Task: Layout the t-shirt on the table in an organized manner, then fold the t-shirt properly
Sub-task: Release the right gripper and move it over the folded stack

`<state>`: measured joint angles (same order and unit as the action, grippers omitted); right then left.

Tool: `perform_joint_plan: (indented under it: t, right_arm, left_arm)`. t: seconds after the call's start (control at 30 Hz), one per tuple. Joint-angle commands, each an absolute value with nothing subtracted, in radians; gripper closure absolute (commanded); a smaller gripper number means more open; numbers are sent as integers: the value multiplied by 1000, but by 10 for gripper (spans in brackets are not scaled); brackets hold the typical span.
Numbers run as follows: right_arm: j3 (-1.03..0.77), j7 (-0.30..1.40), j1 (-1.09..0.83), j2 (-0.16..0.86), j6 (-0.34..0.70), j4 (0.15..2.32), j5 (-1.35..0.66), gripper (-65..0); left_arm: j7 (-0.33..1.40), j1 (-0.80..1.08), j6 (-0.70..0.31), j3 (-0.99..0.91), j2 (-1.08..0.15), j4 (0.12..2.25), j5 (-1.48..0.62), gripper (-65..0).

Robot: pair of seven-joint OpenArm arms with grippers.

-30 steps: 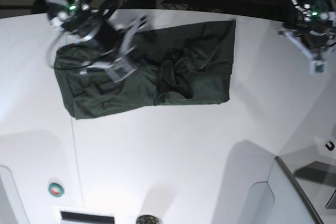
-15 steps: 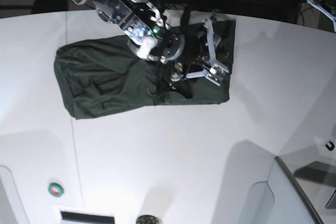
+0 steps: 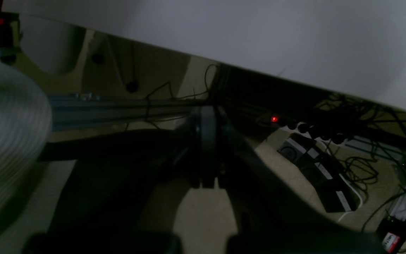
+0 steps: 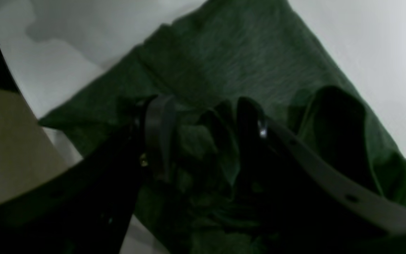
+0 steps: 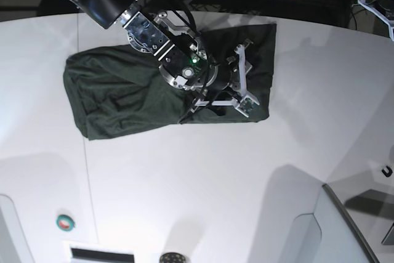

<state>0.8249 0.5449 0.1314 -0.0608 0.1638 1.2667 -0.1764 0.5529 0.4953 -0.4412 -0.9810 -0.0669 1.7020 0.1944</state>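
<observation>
Right gripper (image 5: pixel 241 78), jaws parted, straddles a raised fold of the wrinkled dark-green knit t-shirt (image 5: pixel 117 93) near the white tabletop's (image 5: pixel 203 177) far edge; left gripper closed, empty.

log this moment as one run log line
phase: laying out | t-shirt: bunched on table | right hand: open, astride a raised fold | left hand: shut, empty, off past the table's edge

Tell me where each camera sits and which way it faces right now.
Base: overhead, looking down on the table, the shirt and the right arm reaching across it.
Right wrist: behind the right gripper, facing bunched shirt between open fingers.
Left wrist: off the table's far edge, facing floor cables past the shut left gripper.
Shared: base and right wrist both show shirt and right gripper.
</observation>
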Motion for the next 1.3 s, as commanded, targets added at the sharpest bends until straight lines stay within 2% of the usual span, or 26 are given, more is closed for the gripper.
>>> perform_joint_plan:
  t: [0.0,0.1,0.23,0.27,0.4,0.5,0.63,0.9,1.1,1.27]
  right_arm:
    - [825,524,153,-73,160,1277,-180,-266]
    - [826,527,153,-70,160,1271,-183,-251]
    - [825,532,151,-68,160,1271,-185,-78]
    - [825,533,151,-68,160,1271,-185,-57]
    - [823,585,145,-67,160,1280,-185,-47]
    - [823,607,133,-67,162,1282,-185,-2]
    - [823,608,105,-42,162,1294,-185,-9]
    - [814,627,19,76,157,1498,-185,-9]
    - [679,645,-48,117,162,1557,-185,-9]
    - [659,648,-87,174,162,1613,-185,-9]
  left_arm:
    - [538,499,-427,-986,-81,1715,196,0]
    - [538,498,-427,-986,-82,1682,196,0]
    - [536,498,-427,-986,-87,1643,196,0]
    - [536,498,-427,-986,-88,1636,196,0]
    - [536,498,-427,-986,-88,1627,196,0]
    - [536,498,-427,-986,-88,1627,196,0]
    - [535,484,-427,-989,-88,1627,196,0]
    - [535,476,-427,-986,-88,1626,197,0]
    - [535,452,-427,-986,-88,1626,197,0]
    - [535,449,-427,-961,-88,1626,197,0]
